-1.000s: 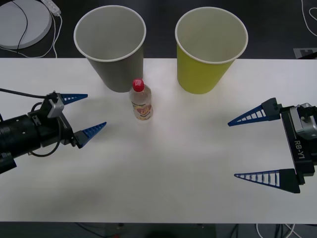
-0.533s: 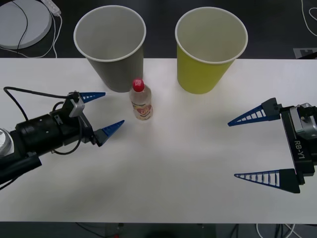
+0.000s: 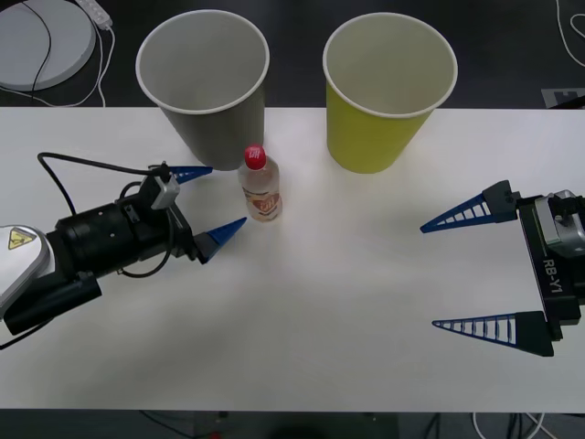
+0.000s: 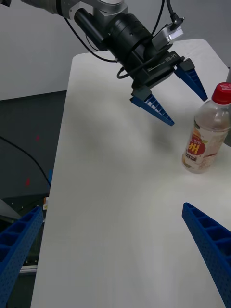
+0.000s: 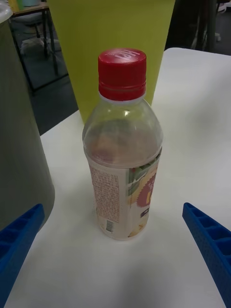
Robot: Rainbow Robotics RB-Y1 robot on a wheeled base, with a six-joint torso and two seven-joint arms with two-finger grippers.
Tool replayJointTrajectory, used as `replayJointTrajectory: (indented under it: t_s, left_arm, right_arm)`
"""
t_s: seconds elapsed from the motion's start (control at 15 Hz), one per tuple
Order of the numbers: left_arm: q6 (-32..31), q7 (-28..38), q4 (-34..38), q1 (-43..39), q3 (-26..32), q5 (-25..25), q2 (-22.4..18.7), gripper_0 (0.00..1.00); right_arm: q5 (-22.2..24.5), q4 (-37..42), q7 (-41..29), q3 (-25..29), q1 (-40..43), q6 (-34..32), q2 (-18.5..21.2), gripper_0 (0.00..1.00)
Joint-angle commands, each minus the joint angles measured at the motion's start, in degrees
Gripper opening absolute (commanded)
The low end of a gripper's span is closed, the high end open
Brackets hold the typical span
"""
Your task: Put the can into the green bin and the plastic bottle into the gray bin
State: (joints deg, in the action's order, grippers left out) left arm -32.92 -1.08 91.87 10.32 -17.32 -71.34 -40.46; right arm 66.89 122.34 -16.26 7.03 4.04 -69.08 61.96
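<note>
The plastic bottle (image 3: 260,187) stands upright on the white table, clear with a red cap, just in front of the gray bin (image 3: 212,137). The green bin (image 3: 375,139) stands to the right of the gray one. My left gripper (image 3: 228,195) is open, low over the table, with its fingertips just left of the bottle, apart from it. The left wrist view has the bottle (image 5: 124,159) centred ahead between the open fingers, the gray bin (image 5: 19,144) beside it and the green bin (image 5: 110,29) behind. My right gripper (image 3: 428,274) is open at the table's right. The can is out of view.
A round white disc (image 3: 41,41) with a cable lies off the table at the back left. The table (image 3: 347,302) spreads bare and white between the two arms. In the right wrist view the left gripper (image 4: 189,111) and the bottle (image 4: 204,134) stand across the table.
My left arm has moved right and slightly back, bringing its open fingers up close to the bottle. The right arm, the bottle and both bins have stayed put.
</note>
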Motion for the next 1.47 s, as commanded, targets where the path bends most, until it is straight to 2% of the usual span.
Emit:
replayJointTrajectory:
  t_s: [0.07, 1.47]
  left_arm:
    - [0.05, 0.90, -0.03, 0.31, 0.00, -1.52, 1.08, 1.00]
    - [-0.39, 6.09, -7.59, 8.31, 0.00, -12.16, 10.22, 1.00]
  right_arm:
    - [0.00, 0.00, 0.00, 0.00, 0.00, 0.00, 0.00, 1.00]
    - [0.00, 0.00, 0.00, 0.00, 0.00, 0.00, 0.00, 1.00]
